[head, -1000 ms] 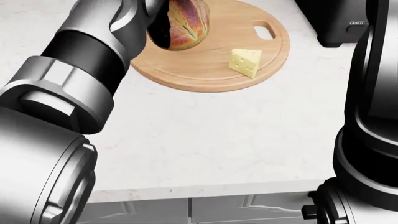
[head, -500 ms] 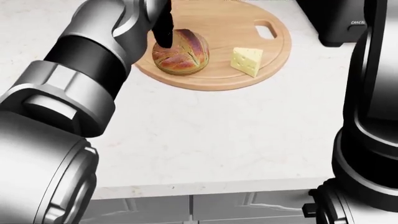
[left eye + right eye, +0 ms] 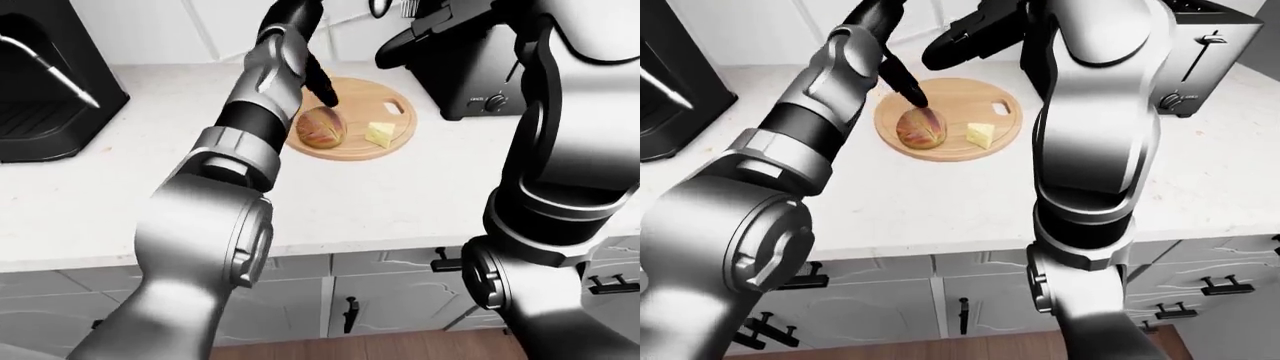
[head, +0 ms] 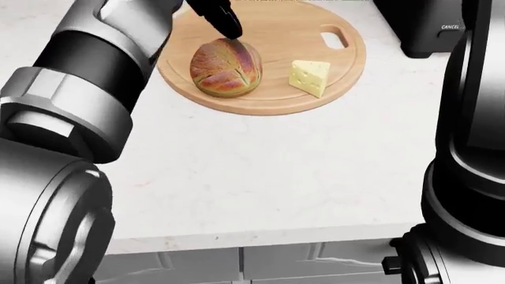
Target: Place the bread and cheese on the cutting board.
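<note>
On the round wooden cutting board (image 4: 268,103) we saw the bread loaf (image 4: 227,67) lying left of the cheese wedge (image 4: 310,77), the two apart. A dark fingertip (image 4: 229,26) of our left robot hand was above the loaf. The board sat on the pale worktop (image 4: 268,177).

The only word that reads is "CANCEL", small and white, on the black toaster (image 4: 430,26) at the top right of the head view. In the left-eye view the same spot carries a tiny white label beside the knobs, too small to make out. The right-eye view shows the toaster's silver side, with a lever and a dial, but no legible marking. Nothing else carries writing that can be read.
</note>
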`<state>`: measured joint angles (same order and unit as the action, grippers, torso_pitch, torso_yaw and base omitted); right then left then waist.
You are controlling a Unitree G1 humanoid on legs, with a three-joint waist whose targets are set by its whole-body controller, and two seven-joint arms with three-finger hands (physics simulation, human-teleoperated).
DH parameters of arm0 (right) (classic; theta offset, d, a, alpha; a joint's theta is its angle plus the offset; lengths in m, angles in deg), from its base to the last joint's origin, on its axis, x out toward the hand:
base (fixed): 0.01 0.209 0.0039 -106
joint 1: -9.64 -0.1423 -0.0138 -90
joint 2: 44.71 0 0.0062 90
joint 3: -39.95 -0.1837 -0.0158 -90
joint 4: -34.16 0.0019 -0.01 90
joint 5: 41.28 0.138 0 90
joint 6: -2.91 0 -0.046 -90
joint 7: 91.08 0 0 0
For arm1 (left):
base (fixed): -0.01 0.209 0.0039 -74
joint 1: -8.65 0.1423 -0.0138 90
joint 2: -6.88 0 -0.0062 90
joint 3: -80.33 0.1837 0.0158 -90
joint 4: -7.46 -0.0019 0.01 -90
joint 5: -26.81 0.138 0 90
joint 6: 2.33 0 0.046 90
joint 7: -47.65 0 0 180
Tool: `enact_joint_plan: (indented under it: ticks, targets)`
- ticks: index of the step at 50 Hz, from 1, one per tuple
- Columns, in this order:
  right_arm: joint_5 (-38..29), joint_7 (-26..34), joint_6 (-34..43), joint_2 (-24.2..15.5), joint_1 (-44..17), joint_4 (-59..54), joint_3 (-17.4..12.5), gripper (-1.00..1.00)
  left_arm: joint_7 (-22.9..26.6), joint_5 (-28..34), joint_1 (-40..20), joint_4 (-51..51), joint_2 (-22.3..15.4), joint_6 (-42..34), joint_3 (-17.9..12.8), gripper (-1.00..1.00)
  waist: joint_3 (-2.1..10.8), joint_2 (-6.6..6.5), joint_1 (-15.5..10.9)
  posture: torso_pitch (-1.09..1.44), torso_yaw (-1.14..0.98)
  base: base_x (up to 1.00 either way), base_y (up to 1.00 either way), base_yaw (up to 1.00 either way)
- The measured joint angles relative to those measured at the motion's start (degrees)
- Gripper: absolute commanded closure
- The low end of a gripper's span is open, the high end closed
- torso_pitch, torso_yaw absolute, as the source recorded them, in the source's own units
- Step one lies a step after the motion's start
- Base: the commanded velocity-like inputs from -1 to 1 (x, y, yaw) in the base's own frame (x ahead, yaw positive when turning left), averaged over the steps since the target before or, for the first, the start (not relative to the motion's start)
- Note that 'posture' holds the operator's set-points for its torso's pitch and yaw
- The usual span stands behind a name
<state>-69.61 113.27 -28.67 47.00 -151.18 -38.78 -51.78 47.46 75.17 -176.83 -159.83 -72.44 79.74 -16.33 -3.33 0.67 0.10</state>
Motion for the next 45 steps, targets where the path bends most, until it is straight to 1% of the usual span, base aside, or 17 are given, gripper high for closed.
enact_joint_plan:
  ticks: [9, 11, 15, 19, 22, 25, 30, 33, 38, 42, 45]
  targets:
    - [-0.3, 0.0, 0.2, -0.1, -0.7, -0.3, -0.1, -1.00, -1.9, -10.7, 0.4, 0.5, -2.5, -2.2, -0.8, -1.00, -0.06, -0.12, 0.0, 0.00, 0.00, 0.00, 0.00, 0.00]
    - [-0.3, 0.0, 0.0, -0.1, -0.9, -0.6, -0.1, -1.00, -2.2, -13.5, 0.1, 0.4, -2.7, -2.4, -1.7, -1.00, -0.15, -0.10, 0.0, 0.00, 0.00, 0.00, 0.00, 0.00]
    - [-0.1, 0.1, -0.4, -0.1, -1.3, -1.5, -0.1, -1.00, -3.0, -21.7, -0.9, 1.3, -3.8, -3.1, -5.1, -1.00, -0.27, -0.18, 0.1, 0.00, 0.00, 0.00, 0.00, 0.00]
    - [0.0, 0.1, -0.2, -0.4, -1.6, -2.0, -0.3, -1.00, -4.0, -29.2, 0.7, 3.2, -5.3, -1.1, -5.6, -1.00, -0.09, -0.48, 0.1, 0.00, 0.00, 0.00, 0.00, 0.00]
    - [0.0, 0.0, -0.4, -0.6, -1.5, -1.6, -0.5, -1.00, -4.6, -35.0, 0.8, 3.1, -7.1, -1.2, -7.0, -1.00, -0.23, -0.57, 0.2, 0.00, 0.00, 0.00, 0.00, 0.00]
    - [0.0, -0.3, -0.8, -0.5, -1.0, -1.7, -0.9, -1.00, -5.2, -39.7, 1.1, 4.1, -9.3, -1.3, -6.7, -1.00, -0.28, -0.72, 0.2, 0.00, 0.00, 0.00, 0.00, 0.00]
    - [0.2, -0.3, -0.3, -0.8, -0.9, -1.9, -0.6, -1.00, -5.9, -45.6, 0.9, 6.5, -11.1, -0.8, -5.8, -1.00, -0.46, -0.74, 0.1, 0.00, 0.00, 0.00, 0.00, 0.00]
    - [0.6, -0.3, -0.4, -1.1, -0.7, -1.3, -1.0, -1.00, -6.3, -49.2, 0.6, 8.5, -12.7, -1.1, -6.1, -1.00, -0.51, -0.77, 0.2, 0.00, 0.00, 0.00, 0.00, 0.00]
    - [0.8, -0.6, -0.1, -2.6, 0.2, -0.7, -2.3, -1.00, -6.1, -55.0, 2.6, 16.0, -15.2, -2.5, -6.0, -1.00, -0.48, -0.92, 0.2, 0.00, 0.00, 0.00, 0.00, 0.00]
    - [1.1, -0.9, 0.8, -3.9, 1.1, 0.5, -3.0, -1.00, -7.2, -62.2, 7.6, 30.2, -16.2, -4.3, -7.0, -1.00, -0.70, -1.05, 0.3, 0.00, 0.00, 0.00, 0.00, 0.00]
    - [1.3, -0.2, 2.3, -6.2, 0.5, 1.3, -3.1, -1.00, -8.6, -66.0, 13.4, 40.8, -18.0, -4.7, -5.8, -1.00, -0.70, -1.39, 0.4, 0.00, 0.00, 0.00, 0.00, 0.00]
